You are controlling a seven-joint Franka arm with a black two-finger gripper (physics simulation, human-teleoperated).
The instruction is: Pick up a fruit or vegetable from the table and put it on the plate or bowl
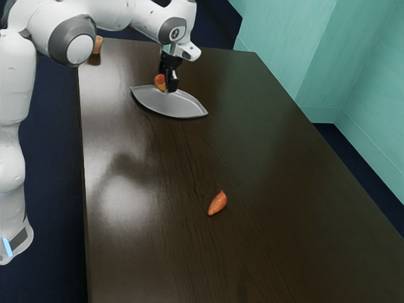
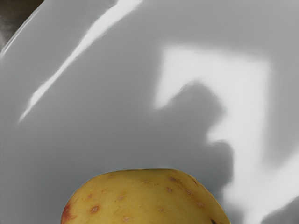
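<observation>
Dark wooden tabletop [image 1: 265, 189] carries a grey plate [image 1: 186, 107]; the hand [image 1: 168, 87] hangs just above it, closed around a yellow-red fruit [image 1: 160, 80], while an orange vegetable [image 1: 217, 203] lies well apart

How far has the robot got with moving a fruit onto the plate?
Picking up looks done: the yellow-red fruit sits gripped between the jaws. In hand: it hangs right over the grey plate, whose surface shows just beneath it in the wrist view. Left: let go and pull away. An orange vegetable lies untouched on the table.
</observation>
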